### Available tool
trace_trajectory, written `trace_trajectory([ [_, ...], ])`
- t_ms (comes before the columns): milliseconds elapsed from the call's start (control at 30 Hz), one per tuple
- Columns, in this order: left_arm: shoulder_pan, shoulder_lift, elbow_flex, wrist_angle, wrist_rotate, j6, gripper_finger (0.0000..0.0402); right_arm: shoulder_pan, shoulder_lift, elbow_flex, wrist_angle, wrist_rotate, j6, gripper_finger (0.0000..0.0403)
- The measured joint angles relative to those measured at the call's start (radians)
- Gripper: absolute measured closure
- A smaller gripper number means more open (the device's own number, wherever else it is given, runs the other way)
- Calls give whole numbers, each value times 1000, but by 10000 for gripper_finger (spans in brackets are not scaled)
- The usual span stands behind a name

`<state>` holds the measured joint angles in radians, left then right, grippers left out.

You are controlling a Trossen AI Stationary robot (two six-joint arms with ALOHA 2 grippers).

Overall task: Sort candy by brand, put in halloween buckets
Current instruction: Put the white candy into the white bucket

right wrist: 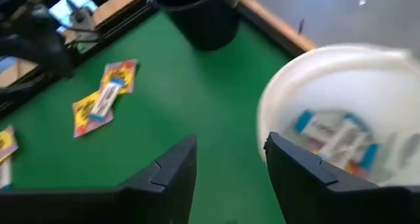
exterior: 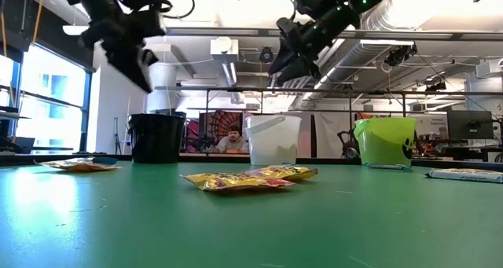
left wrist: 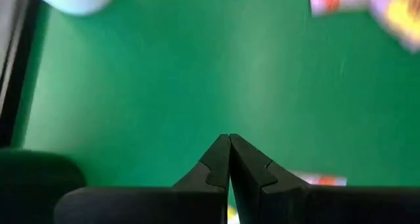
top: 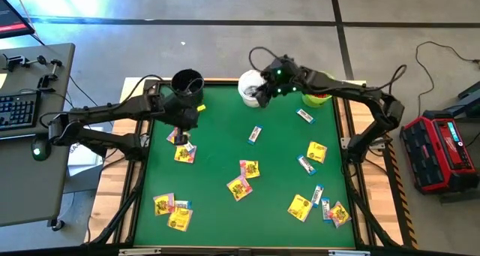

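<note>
I see my right hand (top: 259, 93) raised over the white bucket (top: 248, 87), fingers apart, white-and-blue candy (right wrist: 335, 133) inside the bucket. My left hand (top: 181, 136), fingers together and empty, hangs near the black bucket (top: 187, 83).

The counter (top: 225, 147) carries a smooth, slightly shiny green surface inside a pale wooden rim. The round white plastic bucket (right wrist: 341, 119) looks smooth and slightly glossy. The flat yellow candy packets (exterior: 247, 178) have shiny, crinkled wrappers.
</note>
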<state>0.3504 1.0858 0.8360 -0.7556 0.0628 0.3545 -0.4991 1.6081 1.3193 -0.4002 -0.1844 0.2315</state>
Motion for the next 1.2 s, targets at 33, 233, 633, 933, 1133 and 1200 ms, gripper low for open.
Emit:
trace_trajectory([
  [33,0,4,0,-25,-12,41,401,14,0,-17,13,-1,13,231],
  [233,-5,56,-5,-155,-93,236,385,103,0,-69,43,5,57,214],
  [633,-22,104,-143,-172,-98,392,258,173,0,-72,51,26,82,208],
  [933,-44,104,-239,6,-102,424,220,173,0,-72,51,40,81,208],
  [1133,-44,104,-293,35,-101,428,220,173,0,-72,50,44,78,208],
  [1200,-44,104,-304,28,-101,428,220,173,0,-72,49,44,78,208],
])
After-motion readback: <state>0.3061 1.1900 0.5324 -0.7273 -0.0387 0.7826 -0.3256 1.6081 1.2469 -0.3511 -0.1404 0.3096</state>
